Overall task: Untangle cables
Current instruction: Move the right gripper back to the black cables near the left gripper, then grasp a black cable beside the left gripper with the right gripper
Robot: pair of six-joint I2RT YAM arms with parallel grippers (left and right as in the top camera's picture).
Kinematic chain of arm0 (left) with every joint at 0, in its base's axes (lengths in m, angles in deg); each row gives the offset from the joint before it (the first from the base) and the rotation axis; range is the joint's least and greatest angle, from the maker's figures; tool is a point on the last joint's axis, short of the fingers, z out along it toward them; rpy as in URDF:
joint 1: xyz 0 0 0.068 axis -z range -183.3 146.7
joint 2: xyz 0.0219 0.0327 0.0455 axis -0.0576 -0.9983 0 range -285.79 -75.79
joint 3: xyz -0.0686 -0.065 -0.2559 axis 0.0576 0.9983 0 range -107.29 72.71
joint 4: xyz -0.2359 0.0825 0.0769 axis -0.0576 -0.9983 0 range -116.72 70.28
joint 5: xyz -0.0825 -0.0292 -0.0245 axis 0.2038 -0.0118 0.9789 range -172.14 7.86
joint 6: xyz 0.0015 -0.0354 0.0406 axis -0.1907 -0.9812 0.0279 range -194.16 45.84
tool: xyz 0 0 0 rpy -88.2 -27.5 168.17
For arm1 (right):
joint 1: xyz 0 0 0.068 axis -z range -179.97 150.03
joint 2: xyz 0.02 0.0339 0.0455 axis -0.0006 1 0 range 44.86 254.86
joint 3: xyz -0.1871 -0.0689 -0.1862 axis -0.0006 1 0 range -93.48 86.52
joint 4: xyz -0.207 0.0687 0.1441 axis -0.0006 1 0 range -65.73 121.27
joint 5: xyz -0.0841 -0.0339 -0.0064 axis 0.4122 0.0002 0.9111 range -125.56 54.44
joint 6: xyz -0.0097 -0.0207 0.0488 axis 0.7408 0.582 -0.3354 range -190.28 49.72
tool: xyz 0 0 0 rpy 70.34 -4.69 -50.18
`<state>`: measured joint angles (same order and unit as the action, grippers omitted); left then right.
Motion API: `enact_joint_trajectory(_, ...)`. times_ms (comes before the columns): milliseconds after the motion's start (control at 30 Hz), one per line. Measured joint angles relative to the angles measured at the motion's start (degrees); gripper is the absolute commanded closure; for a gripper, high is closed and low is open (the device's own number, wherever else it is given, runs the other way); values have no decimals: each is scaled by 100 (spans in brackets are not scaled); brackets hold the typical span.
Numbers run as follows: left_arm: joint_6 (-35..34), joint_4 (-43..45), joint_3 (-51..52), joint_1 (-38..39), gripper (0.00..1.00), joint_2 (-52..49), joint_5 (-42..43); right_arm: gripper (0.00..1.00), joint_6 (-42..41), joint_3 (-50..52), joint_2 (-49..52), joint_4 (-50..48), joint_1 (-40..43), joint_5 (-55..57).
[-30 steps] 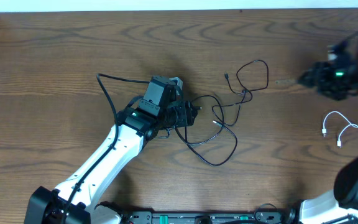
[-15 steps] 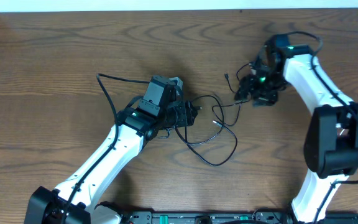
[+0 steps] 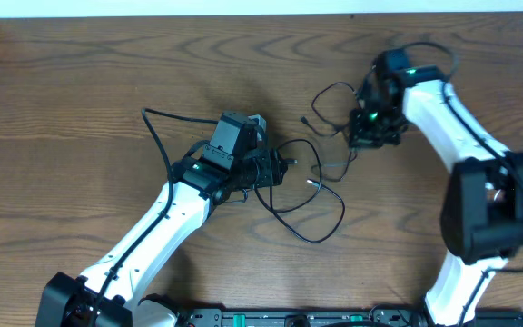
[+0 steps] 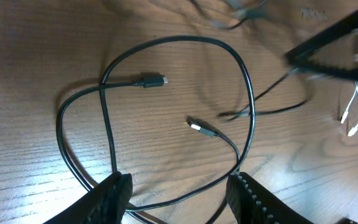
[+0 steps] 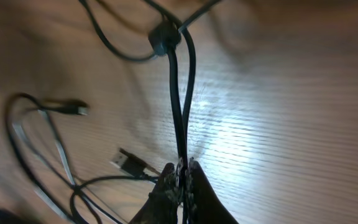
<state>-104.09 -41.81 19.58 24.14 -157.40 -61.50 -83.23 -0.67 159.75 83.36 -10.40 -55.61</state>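
Pinching two strands of the black cable (image 5: 189,93) side by side, my right jaws are clenched on it a little way from a small dark lump (image 5: 165,38) where the strands meet. This is over the far part of the worktop (image 3: 80,82), right of the middle. Another black cable sprawls in loose, crossing loops at the middle of the worktop, with one plug (image 4: 146,80) and a second plug (image 4: 201,127) lying free among the loops. My left jaws are released, the fingers (image 4: 118,193) half open with a strand running over the wood between them, so nothing there is pinned. The white cable (image 4: 352,130) lies apart, near the right edge.

As I judge it, the main risk is that a pull from my right side drags the whole tangle along, because the left side holds nothing down. Gripping two strands at once could draw the crossings tighter around the lump. A loop or plug could catch on my half-open left fingers. Thin cord may also slip from my grip, and hauling towards the right edge could lay black over white
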Motion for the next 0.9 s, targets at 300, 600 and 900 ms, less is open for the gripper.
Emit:
enact_joint_trajectory(300,0,-2,0,0,46,-2,-2,99,229,-413,-2470,-306,715,15)
enact_joint_trajectory(600,0,-2,0,0,46,-2,-2,99,538,-439,-2824,-17,699,1005)
enact_joint_trajectory(900,0,0,0,0,46,-2,-2,99,1316,-428,-2824,-66,710,-509)
